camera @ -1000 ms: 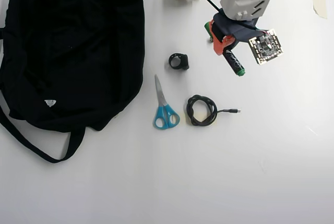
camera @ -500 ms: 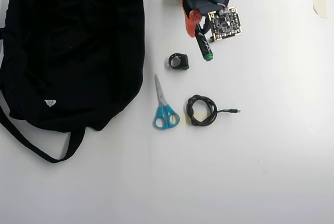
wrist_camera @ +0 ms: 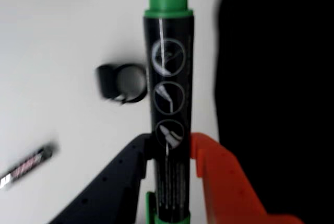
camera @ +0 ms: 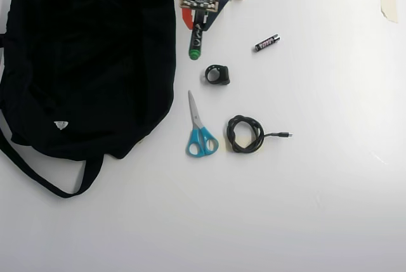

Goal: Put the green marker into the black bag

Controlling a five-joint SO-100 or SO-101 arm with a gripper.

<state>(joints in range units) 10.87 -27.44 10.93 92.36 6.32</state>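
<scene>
So the claw [wrist_camera: 172, 153] has the green marker [wrist_camera: 169, 104] pinched between its black and orange fingers, gripped low on the barrel, which you can see nicely in the wrist view. In the overhead view the marker [camera: 195, 42] hangs out of the claw [camera: 194, 30] up near 12 o'clock of the frame, just off the right edge of the black bag [camera: 82, 63]. Whether it's clear of the bench [camera: 304, 208] I can't tell for sure, but it looks carried, not lying down.

Key relation: the bag sits at roughly 9 o'clock from the marker, right beside it. The marker's long axis runs 12-to-6 in the overhead view, green end pointing to 6, so it's parallel to the bag's edge, not aimed at it. My guess is the next move just needs a sideways carry toward 9 o'clock until it's over the fabric, then let go.
</scene>
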